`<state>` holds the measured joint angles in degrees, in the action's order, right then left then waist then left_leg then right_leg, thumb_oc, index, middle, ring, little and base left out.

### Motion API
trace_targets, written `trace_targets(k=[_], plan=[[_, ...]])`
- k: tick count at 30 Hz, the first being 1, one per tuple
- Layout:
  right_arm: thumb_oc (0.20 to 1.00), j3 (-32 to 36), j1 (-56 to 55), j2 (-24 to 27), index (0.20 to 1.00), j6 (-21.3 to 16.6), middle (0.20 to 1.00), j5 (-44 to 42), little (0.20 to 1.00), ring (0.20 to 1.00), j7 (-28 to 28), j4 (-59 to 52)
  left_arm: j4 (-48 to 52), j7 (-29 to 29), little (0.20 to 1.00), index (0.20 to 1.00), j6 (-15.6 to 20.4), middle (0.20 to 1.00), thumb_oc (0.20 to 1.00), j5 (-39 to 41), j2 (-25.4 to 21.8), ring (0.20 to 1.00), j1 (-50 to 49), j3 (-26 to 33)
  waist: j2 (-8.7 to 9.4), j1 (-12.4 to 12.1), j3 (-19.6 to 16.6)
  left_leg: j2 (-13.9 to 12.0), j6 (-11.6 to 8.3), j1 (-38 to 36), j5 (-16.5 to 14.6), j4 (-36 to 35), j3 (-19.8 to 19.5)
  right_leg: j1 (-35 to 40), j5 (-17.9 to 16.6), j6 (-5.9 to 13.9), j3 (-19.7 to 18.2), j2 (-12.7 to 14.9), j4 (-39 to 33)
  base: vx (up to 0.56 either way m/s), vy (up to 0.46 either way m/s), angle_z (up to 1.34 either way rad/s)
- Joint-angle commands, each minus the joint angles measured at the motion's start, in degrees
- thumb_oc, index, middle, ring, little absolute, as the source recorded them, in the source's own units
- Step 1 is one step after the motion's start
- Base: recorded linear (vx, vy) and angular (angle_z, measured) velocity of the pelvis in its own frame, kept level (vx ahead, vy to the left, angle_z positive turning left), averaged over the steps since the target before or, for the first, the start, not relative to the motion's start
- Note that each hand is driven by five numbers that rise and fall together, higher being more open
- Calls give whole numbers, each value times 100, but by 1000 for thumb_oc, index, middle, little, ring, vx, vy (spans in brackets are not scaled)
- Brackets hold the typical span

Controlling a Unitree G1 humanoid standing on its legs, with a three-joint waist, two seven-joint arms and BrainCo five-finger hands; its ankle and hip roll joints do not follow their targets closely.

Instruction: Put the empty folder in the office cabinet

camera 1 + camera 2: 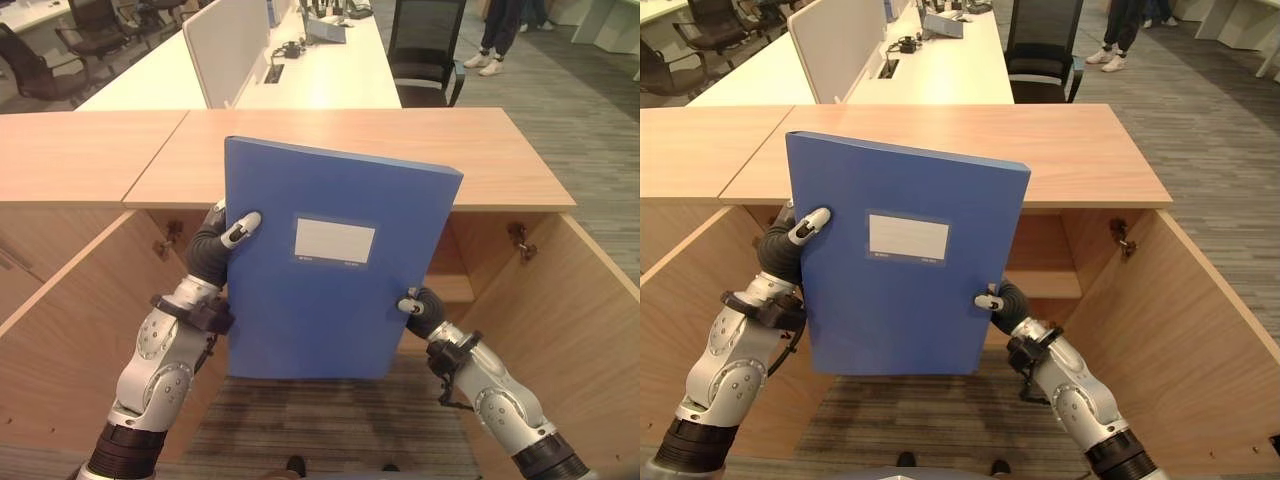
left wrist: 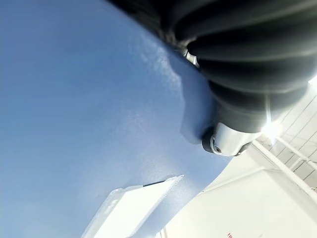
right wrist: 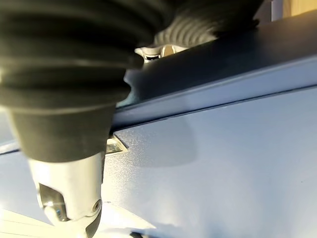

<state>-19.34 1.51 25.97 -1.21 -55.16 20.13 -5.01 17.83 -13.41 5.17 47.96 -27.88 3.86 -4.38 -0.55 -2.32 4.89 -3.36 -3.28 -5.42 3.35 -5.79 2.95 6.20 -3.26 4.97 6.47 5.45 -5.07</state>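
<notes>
The left hand (image 1: 222, 243) clamps the left edge of the blue folder (image 1: 325, 290), thumb curled over its front. The folder stands nearly upright, held in front of the open wooden cabinet (image 1: 520, 300), its label facing the robot. The right hand (image 1: 422, 309) is open around the folder's lower right edge.

Blue folder (image 1: 320, 270) with blank white label, closed, upright, slightly tilted, held before open wooden office cabinet (image 1: 520, 300), doors swung wide

text: none legible | blue folder (image 1: 330, 270) — white label (image 1: 334, 240) blank
</notes>
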Motion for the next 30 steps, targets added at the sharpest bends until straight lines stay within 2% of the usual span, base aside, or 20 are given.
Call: trace_targets(k=[1, 2, 22, 30], plan=[[589, -135, 713, -688, 589, -308, 589, -379, 589, 589, 228, -1040, 226, -351, 200, 200, 91, 200, 200, 252, 171, 200, 166, -656, 134, -8, -71, -123, -66, -302, -642, 79, 63, 188, 667, 335, -212, 248, 300, 0, 0, 0], [200, -123, 674, -688, 200, -297, 200, -362, 200, 200, 225, -993, 225, -353, 200, 200, 100, 200, 200, 227, 176, 200, 155, -626, 130, -7, -70, -119, -64, -306, -643, 79, 59, 189, 669, 336, -212, 250, 298, 0, 0, 0], [200, -59, 503, -611, 200, -167, 200, -174, 200, 200, 235, -796, 229, -397, 200, 200, 116, 200, 200, 109, 219, 200, 64, -510, 136, -5, -60, -114, -57, -299, -643, 79, 63, 177, 654, 337, -210, 257, 299, 0, 0, 0], [200, 112, 354, -342, 200, -34, 200, 335, 200, 200, 309, -566, 184, -477, 200, 200, 113, 200, 200, -56, 212, 200, -72, -330, 140, -5, -53, -108, -57, -283, -644, 79, 36, 175, 653, 340, -187, 257, 293, 0, 0, 0]])
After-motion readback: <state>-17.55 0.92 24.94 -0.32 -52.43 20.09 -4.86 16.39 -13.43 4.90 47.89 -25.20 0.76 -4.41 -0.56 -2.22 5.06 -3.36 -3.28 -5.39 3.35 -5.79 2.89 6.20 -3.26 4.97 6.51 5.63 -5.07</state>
